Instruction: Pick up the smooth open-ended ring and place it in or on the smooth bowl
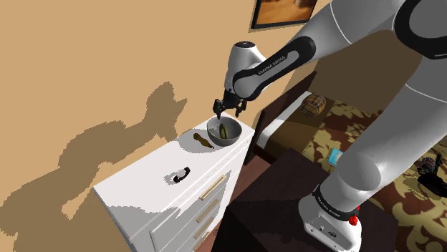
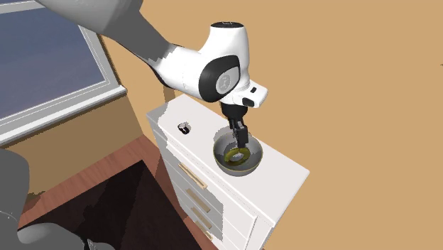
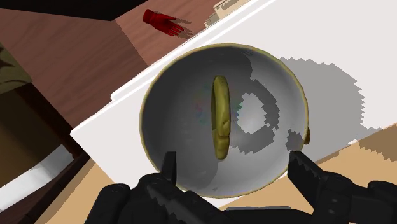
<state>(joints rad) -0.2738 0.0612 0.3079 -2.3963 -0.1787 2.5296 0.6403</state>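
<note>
A shiny grey bowl point(image 1: 215, 137) point(image 2: 245, 170) point(image 3: 172, 114) stands near the far end of the white dresser top. Inside it is the olive-yellow ring point(image 1: 223, 131) point(image 2: 236, 155) point(image 3: 221, 118), upright in the middle, clear of the bowl's inner wall. My gripper point(image 1: 229, 109) point(image 2: 240, 139) point(image 3: 233, 159) hangs just above the bowl, pointing down into it. It is open, with its two black fingers apart on either side of the ring and touching neither the ring nor the bowl.
The white dresser point(image 1: 143, 193) point(image 2: 284, 170) stands against a tan wall. A small black object point(image 1: 180, 174) point(image 2: 184, 128) lies on its top, away from the bowl. A red hand-shaped thing point(image 3: 162, 21) lies on the floor. A bed point(image 1: 337, 129) stands beyond the dresser.
</note>
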